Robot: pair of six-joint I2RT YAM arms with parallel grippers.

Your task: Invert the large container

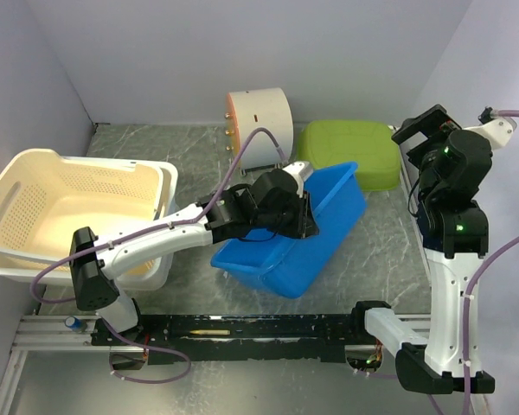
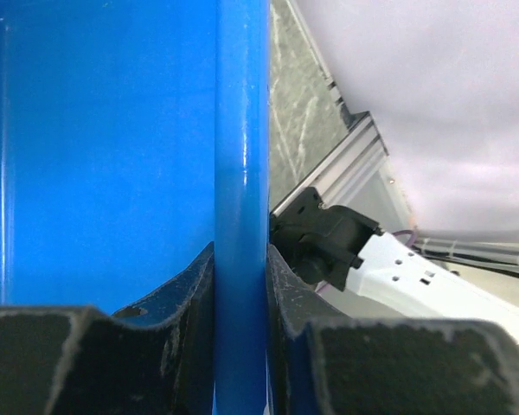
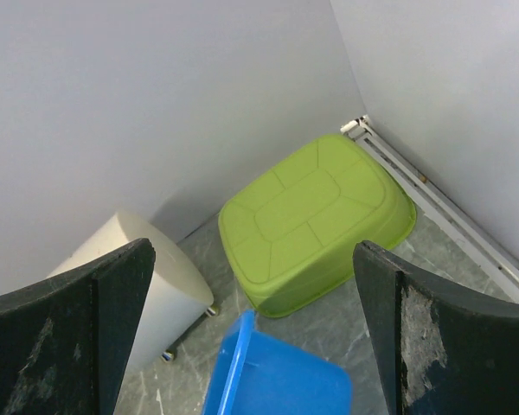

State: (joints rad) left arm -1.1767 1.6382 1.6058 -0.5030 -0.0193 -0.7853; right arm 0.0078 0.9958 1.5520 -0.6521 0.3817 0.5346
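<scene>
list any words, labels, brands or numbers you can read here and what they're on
None: no words, labels, brands or numbers can be read in any view.
The blue container, green tub, cream basket and white drum all look plain.

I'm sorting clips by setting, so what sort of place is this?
Most likely a lab robot test bench: plain white panels wall in a grey table, the left arm and right arm sit on a metal rail, and plastic tubs such as the blue tub are laid out.
</scene>
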